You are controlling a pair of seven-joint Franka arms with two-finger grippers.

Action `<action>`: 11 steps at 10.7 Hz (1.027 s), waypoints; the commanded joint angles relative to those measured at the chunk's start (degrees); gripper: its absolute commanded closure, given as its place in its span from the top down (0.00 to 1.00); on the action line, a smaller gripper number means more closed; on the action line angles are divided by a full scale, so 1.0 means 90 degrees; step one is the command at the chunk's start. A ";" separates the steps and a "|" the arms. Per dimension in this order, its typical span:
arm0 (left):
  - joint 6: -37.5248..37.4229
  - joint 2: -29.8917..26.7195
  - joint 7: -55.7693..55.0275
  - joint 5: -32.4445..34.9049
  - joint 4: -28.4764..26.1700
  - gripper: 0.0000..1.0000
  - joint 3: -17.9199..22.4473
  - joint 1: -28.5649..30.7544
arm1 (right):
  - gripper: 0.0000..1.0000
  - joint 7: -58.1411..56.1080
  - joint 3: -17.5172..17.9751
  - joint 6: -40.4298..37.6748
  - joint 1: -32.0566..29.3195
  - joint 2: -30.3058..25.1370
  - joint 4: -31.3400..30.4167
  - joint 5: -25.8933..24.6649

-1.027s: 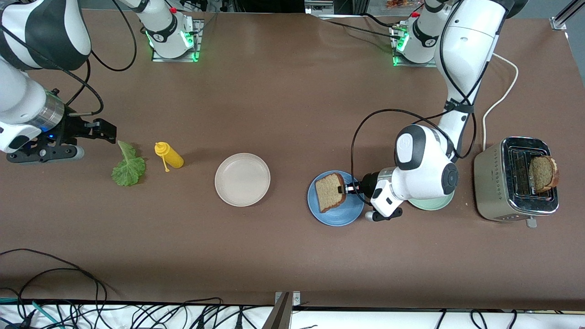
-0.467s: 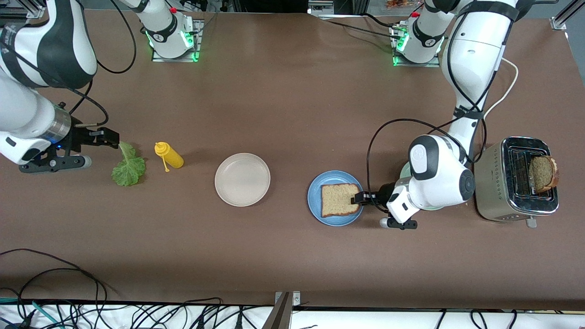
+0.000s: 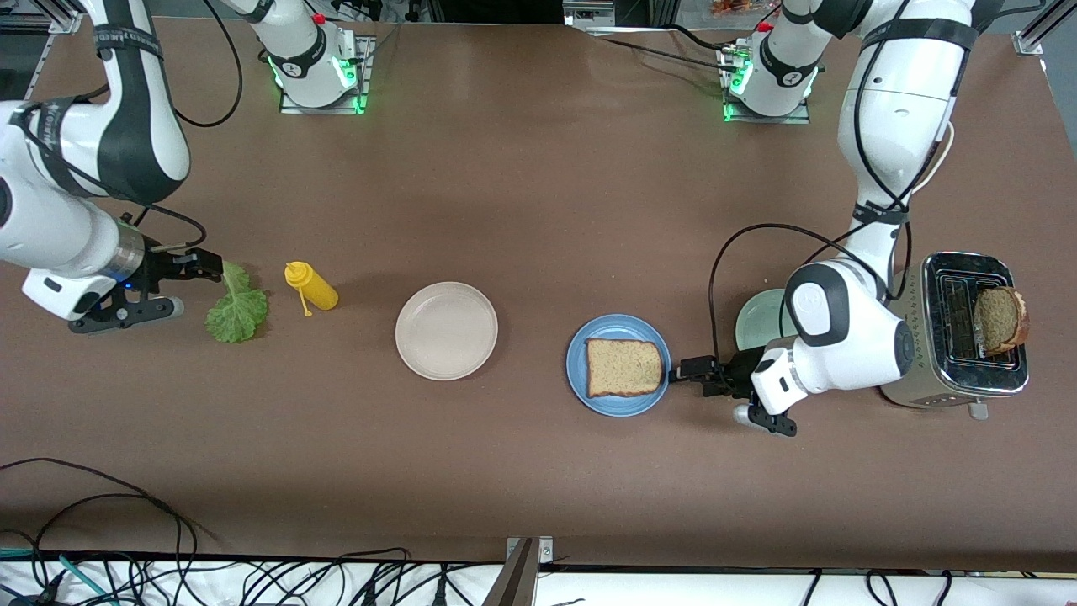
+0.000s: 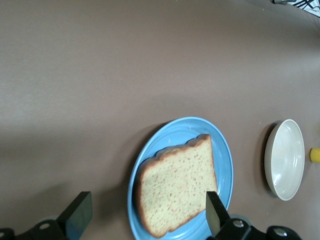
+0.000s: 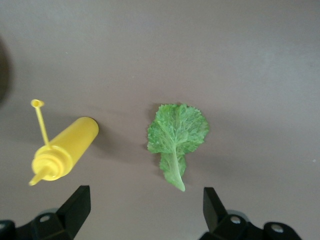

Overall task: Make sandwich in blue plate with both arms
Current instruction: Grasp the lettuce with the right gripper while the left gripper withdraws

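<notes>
A slice of brown bread (image 3: 623, 367) lies flat on the blue plate (image 3: 602, 404); it also shows in the left wrist view (image 4: 177, 187) on the plate (image 4: 170, 137). My left gripper (image 3: 692, 371) is open and empty, low beside the plate's rim toward the left arm's end. A second bread slice (image 3: 1000, 318) stands in the toaster (image 3: 921, 345). The green lettuce leaf (image 3: 236, 305) lies on the table; the right wrist view shows it too (image 5: 176, 136). My right gripper (image 3: 204, 265) is open, still well above the table, short of the leaf.
A yellow squeeze bottle (image 3: 312, 286) lies beside the lettuce. A cream-white plate (image 3: 446, 330) sits mid-table. A mint-green plate (image 3: 756, 320) is partly hidden under the left arm, beside the toaster. Cables run along the table's near edge.
My left gripper let go of the bread slice, which now lies flat on the blue plate, and drew back toward the toaster. My right gripper came down closer to the lettuce stem.
</notes>
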 commanded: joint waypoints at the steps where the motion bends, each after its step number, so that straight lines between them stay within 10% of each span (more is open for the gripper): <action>1: -0.0575 -0.0389 0.0225 0.0186 -0.0182 1.00 0.0220 0.0120 | 1.00 -0.0662 0.0027 0.0997 -0.0235 -0.0029 -0.0961 -0.0042; 11: -0.3435 -0.2360 -0.0884 0.3917 -0.0221 1.00 -0.0737 0.2328 | 1.00 -0.2071 0.0037 0.1831 -0.0997 0.1397 -0.1511 0.0037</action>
